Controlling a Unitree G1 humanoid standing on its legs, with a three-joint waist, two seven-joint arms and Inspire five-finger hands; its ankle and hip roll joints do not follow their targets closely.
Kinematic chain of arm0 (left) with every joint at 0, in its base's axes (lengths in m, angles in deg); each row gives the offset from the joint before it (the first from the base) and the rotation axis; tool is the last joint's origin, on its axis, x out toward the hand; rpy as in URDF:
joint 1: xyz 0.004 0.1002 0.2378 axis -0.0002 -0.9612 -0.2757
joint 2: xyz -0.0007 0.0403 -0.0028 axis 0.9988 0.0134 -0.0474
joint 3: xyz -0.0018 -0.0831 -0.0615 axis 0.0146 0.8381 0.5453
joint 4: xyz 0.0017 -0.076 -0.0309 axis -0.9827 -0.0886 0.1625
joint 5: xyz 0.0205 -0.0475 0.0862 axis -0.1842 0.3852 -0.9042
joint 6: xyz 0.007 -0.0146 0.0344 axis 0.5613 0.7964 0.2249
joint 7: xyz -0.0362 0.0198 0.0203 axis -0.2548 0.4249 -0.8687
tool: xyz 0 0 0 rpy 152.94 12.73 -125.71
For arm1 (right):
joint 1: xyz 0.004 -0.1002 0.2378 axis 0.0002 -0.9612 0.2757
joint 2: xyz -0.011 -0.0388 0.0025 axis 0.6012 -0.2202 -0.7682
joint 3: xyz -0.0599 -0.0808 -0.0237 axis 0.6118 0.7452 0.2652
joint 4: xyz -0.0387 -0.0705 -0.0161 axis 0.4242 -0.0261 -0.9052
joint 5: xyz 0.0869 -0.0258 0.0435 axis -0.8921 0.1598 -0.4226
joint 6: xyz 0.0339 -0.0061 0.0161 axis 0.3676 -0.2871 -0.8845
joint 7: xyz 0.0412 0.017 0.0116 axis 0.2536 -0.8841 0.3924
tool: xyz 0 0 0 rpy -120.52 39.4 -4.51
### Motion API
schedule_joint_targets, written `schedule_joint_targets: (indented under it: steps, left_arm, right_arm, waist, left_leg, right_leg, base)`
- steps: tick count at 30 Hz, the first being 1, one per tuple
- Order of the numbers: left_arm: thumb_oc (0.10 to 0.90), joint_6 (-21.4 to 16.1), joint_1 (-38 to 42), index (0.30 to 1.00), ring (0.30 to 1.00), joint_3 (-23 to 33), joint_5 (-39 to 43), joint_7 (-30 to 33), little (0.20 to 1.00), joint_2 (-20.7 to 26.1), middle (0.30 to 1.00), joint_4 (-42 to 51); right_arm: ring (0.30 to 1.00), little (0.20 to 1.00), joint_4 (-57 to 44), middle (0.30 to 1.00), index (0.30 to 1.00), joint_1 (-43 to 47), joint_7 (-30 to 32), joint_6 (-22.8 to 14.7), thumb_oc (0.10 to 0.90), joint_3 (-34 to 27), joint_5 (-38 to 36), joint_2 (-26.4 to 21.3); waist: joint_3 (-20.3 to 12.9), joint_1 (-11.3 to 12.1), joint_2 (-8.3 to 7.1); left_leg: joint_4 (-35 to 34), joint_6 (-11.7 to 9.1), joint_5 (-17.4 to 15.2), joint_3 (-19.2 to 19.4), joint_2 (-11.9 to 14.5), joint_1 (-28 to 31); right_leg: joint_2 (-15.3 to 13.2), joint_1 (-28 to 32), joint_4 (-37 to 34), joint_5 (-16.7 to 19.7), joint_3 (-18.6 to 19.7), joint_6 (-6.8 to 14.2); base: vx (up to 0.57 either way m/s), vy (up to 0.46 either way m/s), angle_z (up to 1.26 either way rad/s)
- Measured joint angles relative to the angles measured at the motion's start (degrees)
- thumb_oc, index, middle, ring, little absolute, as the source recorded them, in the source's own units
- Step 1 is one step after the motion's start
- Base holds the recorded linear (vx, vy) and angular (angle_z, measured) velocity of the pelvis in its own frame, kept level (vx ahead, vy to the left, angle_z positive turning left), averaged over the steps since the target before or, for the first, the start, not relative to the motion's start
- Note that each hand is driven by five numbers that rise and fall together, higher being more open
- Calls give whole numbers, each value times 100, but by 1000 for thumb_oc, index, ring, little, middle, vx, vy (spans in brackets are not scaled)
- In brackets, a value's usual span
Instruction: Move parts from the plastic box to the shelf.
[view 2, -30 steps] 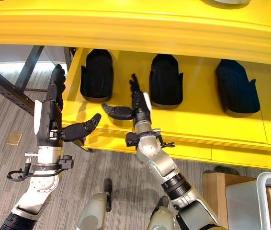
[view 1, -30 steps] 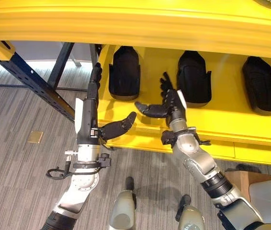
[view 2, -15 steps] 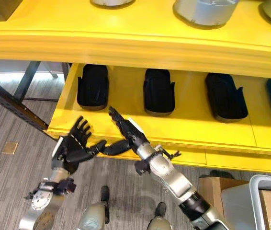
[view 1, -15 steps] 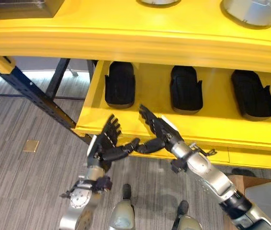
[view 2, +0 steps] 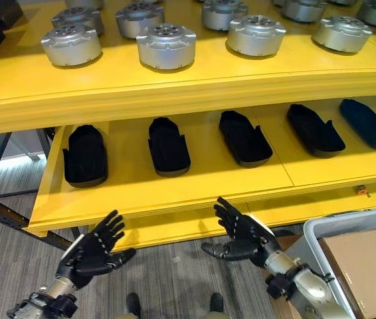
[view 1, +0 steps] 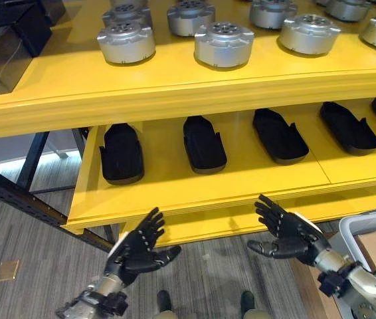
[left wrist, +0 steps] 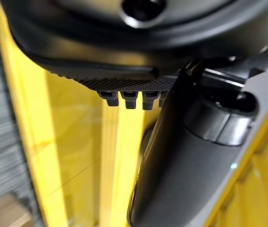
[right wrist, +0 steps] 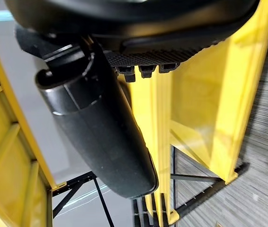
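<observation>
**Both hands empty below the shelf**

We see black parts (view 1: pixel 204 144) in a row on the lower yellow shelf (view 1: pixel 175 193), silver discs (view 1: pixel 225 44) at 12 o'clock above. The plastic box (view 2: pixel 321 232) sits at 4 o'clock. Left hand (view 1: pixel 138 249) and right hand (view 1: pixel 287 232) spread their fingers wide, holding nothing.

Glossy yellow painted shelf (view 1: pixel 175 90); matt silver metal discs (view 1: pixel 224 44); matt black moulded trays (view 1: pixel 204 143); grey plastic box (view 2: pixel 321 232).

Six black shoe-shaped parts (view 2: pixel 168 146) on lower shelf (view 2: pixel 194 183); two open hands (view 2: pixel 95 254).
</observation>
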Motion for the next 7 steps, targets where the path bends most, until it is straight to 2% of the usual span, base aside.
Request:
schedule_joint_targets:
  steps: [3, 7]
  left_arm:
    - [900, -5, -16, 1000, 1000, 44, 0, 19, 1000, -11, 1000, 279]
    - [900, -39, -205, 1000, 1000, 329, -4, 406, 1000, -100, 1000, 374]
  right_arm:
    - [1000, 1000, 0, 1000, 1000, 88, -222, -207, 900, 176, -6, 401]
    - [1000, 1000, 0, 1000, 1000, 67, -216, -324, 900, 238, 5, 402]
  waist:
    - [-303, 49, -38]
    - [-366, 200, -85]
  left_leg:
    - [-1, -38, -28, -10, -20, -8]
    - [-1, -36, -26, -91, -30, -22]
  right_leg:
    - [-21, 0, -30, 2, -10, 4]
    - [-29, 47, -30, -11, -100, 20]
  base:
    - [37, -6, 3]
    - [35, -17, 9]
